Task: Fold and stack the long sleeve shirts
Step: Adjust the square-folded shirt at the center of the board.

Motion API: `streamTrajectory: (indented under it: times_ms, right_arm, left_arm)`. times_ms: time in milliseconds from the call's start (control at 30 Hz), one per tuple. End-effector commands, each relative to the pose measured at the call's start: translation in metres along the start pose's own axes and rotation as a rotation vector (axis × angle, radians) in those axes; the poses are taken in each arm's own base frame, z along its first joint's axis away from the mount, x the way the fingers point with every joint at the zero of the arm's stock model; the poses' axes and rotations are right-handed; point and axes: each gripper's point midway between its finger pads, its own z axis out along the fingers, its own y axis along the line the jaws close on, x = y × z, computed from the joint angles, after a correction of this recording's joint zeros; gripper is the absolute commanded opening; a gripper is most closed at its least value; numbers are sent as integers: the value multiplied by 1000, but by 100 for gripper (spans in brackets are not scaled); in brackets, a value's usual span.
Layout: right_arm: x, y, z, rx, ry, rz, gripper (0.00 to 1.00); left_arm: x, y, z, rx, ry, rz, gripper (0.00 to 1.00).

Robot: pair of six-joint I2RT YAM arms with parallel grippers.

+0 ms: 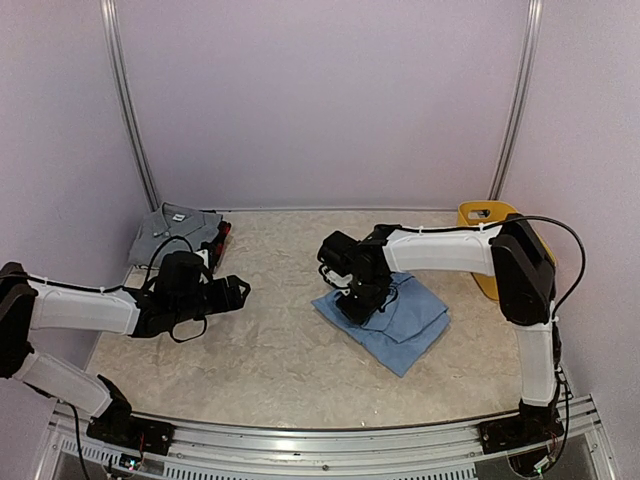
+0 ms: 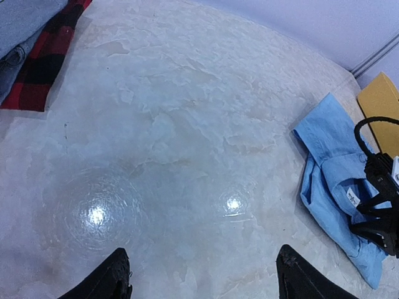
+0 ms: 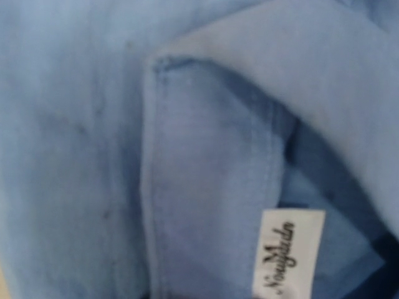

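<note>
The light blue shirt (image 1: 410,322) lies folded right of centre. My right gripper (image 1: 355,300) is pressed down on its collar end. In the right wrist view blue cloth (image 3: 206,162) and a white neck label (image 3: 288,254) fill the frame, and the fingers do not show. At the back left the grey shirt (image 1: 175,228) rests folded on the red-and-black plaid shirt (image 1: 223,236). My left gripper (image 1: 240,290) hovers over bare table with its fingertips (image 2: 118,274) wide apart and nothing between them. The left wrist view also takes in the plaid shirt (image 2: 50,56) and the blue shirt (image 2: 330,168).
A yellow plastic basket (image 1: 482,216) stands at the back right, close behind the right arm. The pale table (image 1: 270,340) stretches between the two arms. A metal rail runs along the near edge, and walls close in the sides and back.
</note>
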Motion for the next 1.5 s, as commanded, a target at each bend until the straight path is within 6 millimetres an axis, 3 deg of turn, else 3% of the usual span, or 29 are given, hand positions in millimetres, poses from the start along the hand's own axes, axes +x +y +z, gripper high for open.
streamTrajectory:
  times_ms: [0, 267, 367, 567, 933, 1200, 1467]
  right_arm:
    - [10, -8, 9, 46, 35, -4, 33]
    - [23, -15, 22, 97, 78, -24, 38]
    - [21, -14, 19, 91, 69, -21, 28]
    - [8, -11, -7, 43, 1, -1, 0]
    - [17, -18, -51, 10, -51, 20, 0]
    - [38, -18, -67, -21, -35, 5, 0]
    - [63, -5, -71, -73, 5, -30, 0]
  left_arm:
    - [0, 1, 1, 5, -6, -10, 76]
    - [2, 2, 1, 6, -1, -11, 76]
    - [3, 2, 2, 5, 1, -8, 76]
    - [3, 2, 2, 6, 2, -6, 76]
    - [4, 0, 4, 18, 5, -9, 76]
    - [5, -2, 7, 31, 13, -11, 76]
    - [11, 0, 9, 29, 27, -18, 76]
